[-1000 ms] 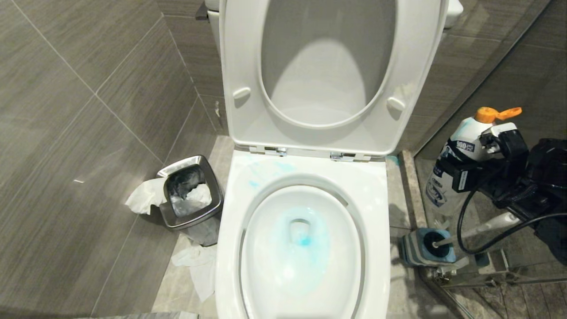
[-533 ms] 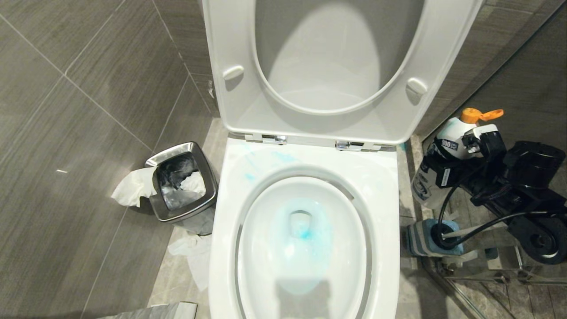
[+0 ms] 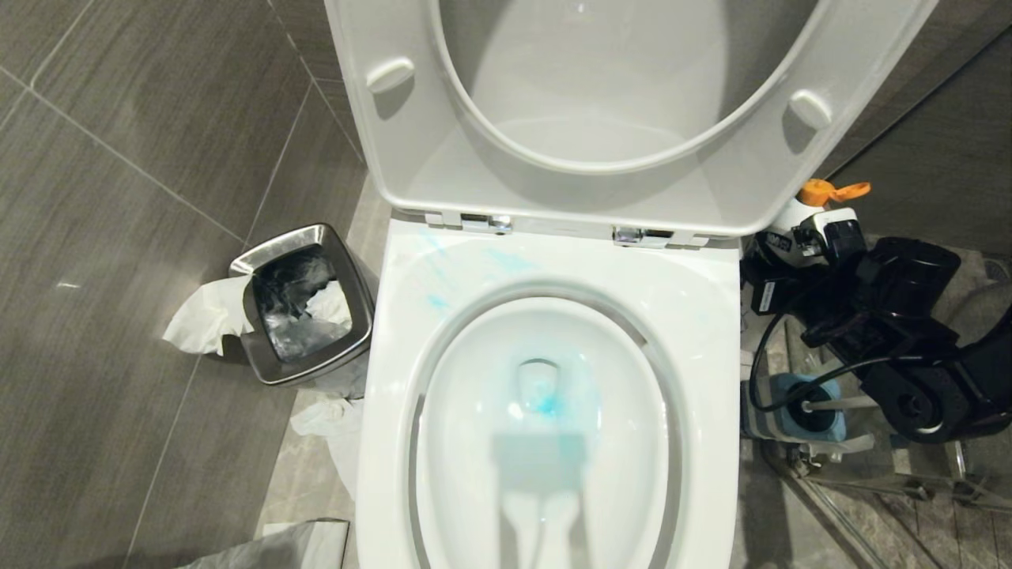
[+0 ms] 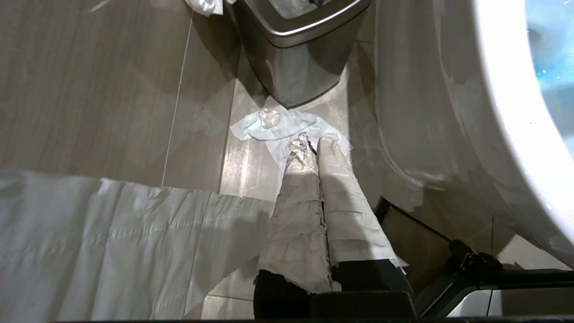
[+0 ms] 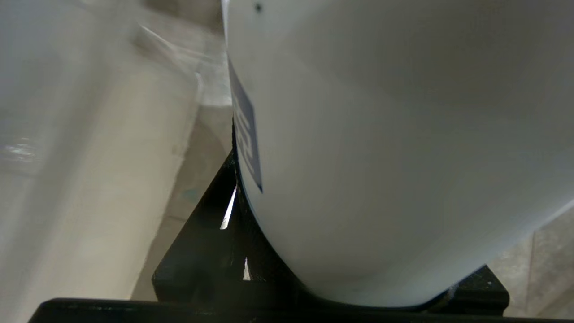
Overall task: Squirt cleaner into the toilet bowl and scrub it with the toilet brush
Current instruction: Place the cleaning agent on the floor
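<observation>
At the right edge of the head view, the black right arm reaches in low beside the toilet, its right gripper (image 3: 798,253) clamped around a white plastic cleaner bottle with an orange flip cap (image 3: 794,221); the bottle stands roughly upright, just right of the seat hinge. In the right wrist view the same bottle's white body (image 5: 381,157) fills the frame between the black jaws, and a dark blue label edge with white lettering shows on it, too skewed to read. The left gripper (image 4: 314,148) appears in the left wrist view, its two wrapped fingers (image 4: 296,179) pressed together with nothing between them, pointing down at the floor beside the small square steel waste bin (image 4: 291,54).

The glossy white ceramic toilet bowl (image 3: 711,332) fills the centre of the head view, seat and lid raised. Turquoise-blue cleaner (image 3: 545,399) tints the water at the drain and streaks the rim at upper left. The white-handled toilet brush (image 3: 842,403) sits in its blue-topped grey holder (image 3: 779,411) at lower right, below the arm.
</observation>
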Controlling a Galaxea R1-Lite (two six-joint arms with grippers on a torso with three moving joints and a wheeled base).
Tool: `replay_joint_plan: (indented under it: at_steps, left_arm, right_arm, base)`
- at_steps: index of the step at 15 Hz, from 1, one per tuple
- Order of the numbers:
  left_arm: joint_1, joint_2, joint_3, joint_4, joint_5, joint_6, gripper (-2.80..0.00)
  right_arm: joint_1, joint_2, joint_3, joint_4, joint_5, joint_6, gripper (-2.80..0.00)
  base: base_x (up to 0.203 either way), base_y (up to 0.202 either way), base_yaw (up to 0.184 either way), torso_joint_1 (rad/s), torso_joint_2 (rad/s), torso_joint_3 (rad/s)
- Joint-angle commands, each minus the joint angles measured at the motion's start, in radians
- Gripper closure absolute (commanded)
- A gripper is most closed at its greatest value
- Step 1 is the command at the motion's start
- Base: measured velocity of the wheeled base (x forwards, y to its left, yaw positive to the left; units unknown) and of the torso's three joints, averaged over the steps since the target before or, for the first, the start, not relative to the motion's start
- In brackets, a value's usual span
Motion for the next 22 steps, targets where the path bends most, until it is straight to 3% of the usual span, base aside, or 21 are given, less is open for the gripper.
replay_joint_plan:
  at_steps: [1, 7, 10, 14, 22]
  left_arm:
    - [0.000, 0.000, 0.002, 0.000, 0.000, 0.000, 0.00]
    - [0.000, 0.000, 0.002, 0.000, 0.000, 0.000, 0.00]
    - [0.000, 0.000, 0.002, 0.000, 0.000, 0.000, 0.00]
    - [0.000, 0.000, 0.002, 0.000, 0.000, 0.000, 0.00]
    - [0.000, 0.000, 0.002, 0.000, -0.001, 0.006, 0.00]
  right_arm:
    - [0.000, 0.044, -0.035, -0.006, -0.005, 0.004, 0.00]
    - [0.000, 0.191, -0.176, -0.025, -0.055, 0.013, 0.00]
    - [0.001, 0.326, -0.246, -0.160, -0.065, 0.011, 0.00]
    - [0.021, 0.417, -0.341, -0.232, -0.071, 0.011, 0.00]
    - [0.051, 0.563, -0.528, -0.246, -0.045, 0.010, 0.00]
  base:
    - [0.000, 0.000, 0.000, 0.004, 0.00, -0.180]
    - [0.000, 0.000, 0.000, 0.000, 0.00, -0.033]
    - [0.000, 0.000, 0.000, 0.000, 0.00, 0.000]
    - [0.000, 0.000, 0.000, 0.000, 0.00, 0.000]
    - [0.000, 0.000, 0.000, 0.000, 0.00, 0.000]
